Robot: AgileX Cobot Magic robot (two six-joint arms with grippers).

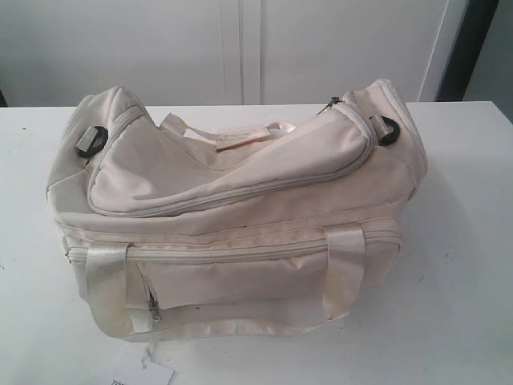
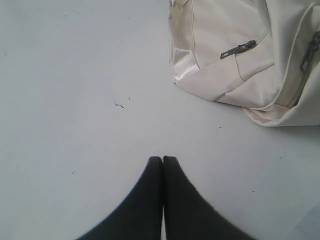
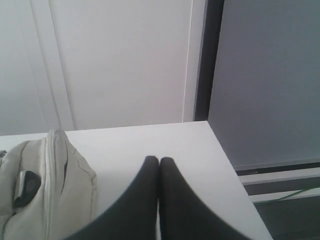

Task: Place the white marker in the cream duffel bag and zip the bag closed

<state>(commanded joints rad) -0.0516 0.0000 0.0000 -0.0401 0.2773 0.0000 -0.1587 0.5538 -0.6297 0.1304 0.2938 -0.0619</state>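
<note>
The cream duffel bag (image 1: 232,208) lies across the middle of the white table (image 1: 465,241). Its curved top flap (image 1: 232,172) rests down over the bag, with the zip slider (image 1: 329,105) near the right end. The white marker shows in no view. My left gripper (image 2: 162,158) is shut and empty over bare table, with a corner of the bag (image 2: 240,55) a short way off. My right gripper (image 3: 159,159) is also shut and empty above the table, beside the bag's end (image 3: 45,190). Neither gripper appears in the exterior view.
A paper tag (image 1: 140,373) lies at the table's front edge under the bag. White wall panels (image 1: 240,48) stand behind the table. In the right wrist view the table's corner and edge (image 3: 220,145) show against a grey upright panel.
</note>
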